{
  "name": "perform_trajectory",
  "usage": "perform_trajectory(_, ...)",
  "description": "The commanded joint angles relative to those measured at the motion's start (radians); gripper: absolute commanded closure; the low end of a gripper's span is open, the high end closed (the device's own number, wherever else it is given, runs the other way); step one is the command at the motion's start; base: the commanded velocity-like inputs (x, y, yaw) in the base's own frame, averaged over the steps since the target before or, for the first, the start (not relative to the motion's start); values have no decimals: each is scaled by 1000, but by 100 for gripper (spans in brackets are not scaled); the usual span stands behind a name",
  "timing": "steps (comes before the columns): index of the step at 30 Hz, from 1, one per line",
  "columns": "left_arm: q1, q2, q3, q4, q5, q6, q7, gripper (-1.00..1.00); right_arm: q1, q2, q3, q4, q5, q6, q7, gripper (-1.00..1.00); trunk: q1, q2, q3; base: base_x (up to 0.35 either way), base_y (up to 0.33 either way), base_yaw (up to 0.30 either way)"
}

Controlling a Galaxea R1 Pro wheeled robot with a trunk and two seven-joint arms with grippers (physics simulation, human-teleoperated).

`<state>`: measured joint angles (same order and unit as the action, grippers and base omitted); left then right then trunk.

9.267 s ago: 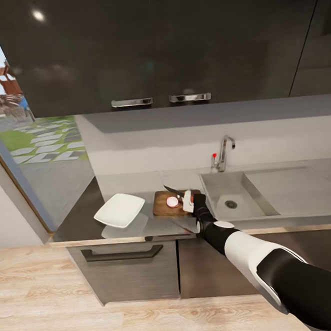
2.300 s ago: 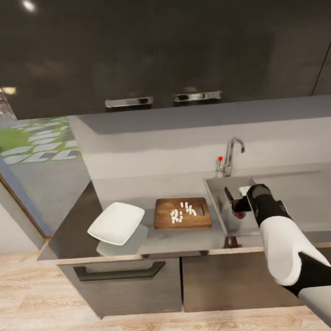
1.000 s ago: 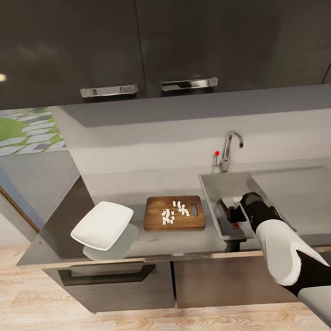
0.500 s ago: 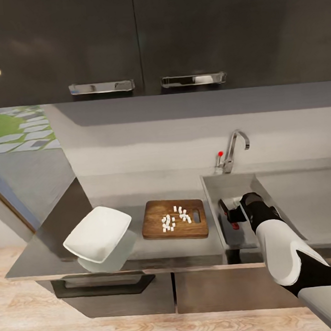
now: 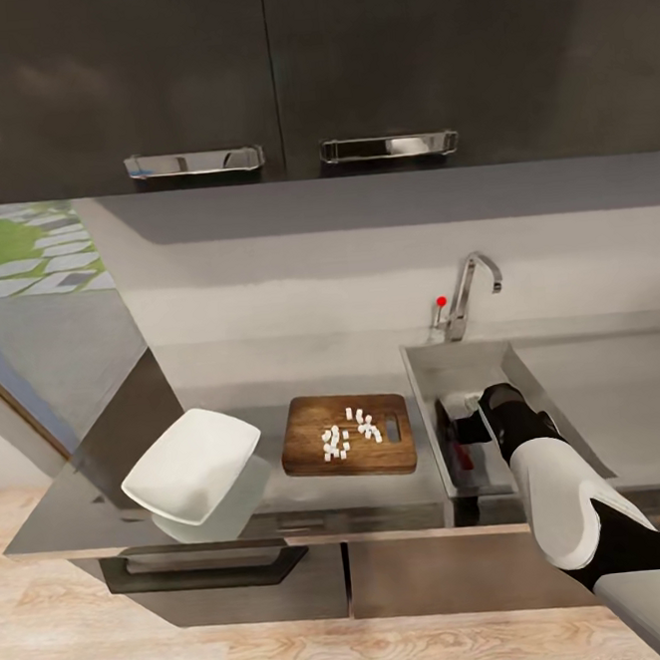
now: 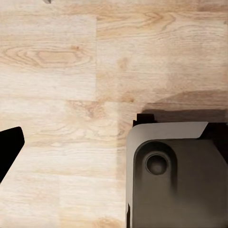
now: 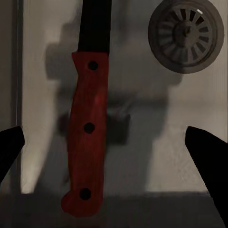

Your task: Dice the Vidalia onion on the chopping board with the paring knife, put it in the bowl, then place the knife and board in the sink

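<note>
While my right pincer [image 7: 107, 142] hangs open, the knife [image 7: 88, 123] lies flat in the sink [image 5: 426, 377], blade pointing beside the drain [image 7: 186, 33], handle toward me.

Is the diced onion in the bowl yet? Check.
No, the white onion pieces lie on the chopping board; the bowl beside it holds nothing.

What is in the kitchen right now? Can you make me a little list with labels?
paring knife: lying in the sink, red handle, dark blade, near the drain
right gripper: open, fingers apart on either side of the knife, not touching it
sink: steel basin with a round drain
chopping board: on the countertop, between bowl and sink
diced onion: white bits on the board
bowl: white, tilted, no onion in it
countertop: grey
</note>
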<state>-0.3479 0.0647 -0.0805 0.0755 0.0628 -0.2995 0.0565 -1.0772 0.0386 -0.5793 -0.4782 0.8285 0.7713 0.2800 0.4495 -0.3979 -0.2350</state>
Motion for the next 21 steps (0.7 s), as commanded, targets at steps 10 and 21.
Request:
perform_trajectory(10,-2,0,-9,4,6,-7,2,-100,-1,0,-8,-4,13,2,7,-100,1,-2,-15,0,0,0)
perform_trajectory(21,-2,0,-9,4,6,-7,2,-100,-1,7,-9,-55,13,12,6,-100,1,-2,-17,0,0,0)
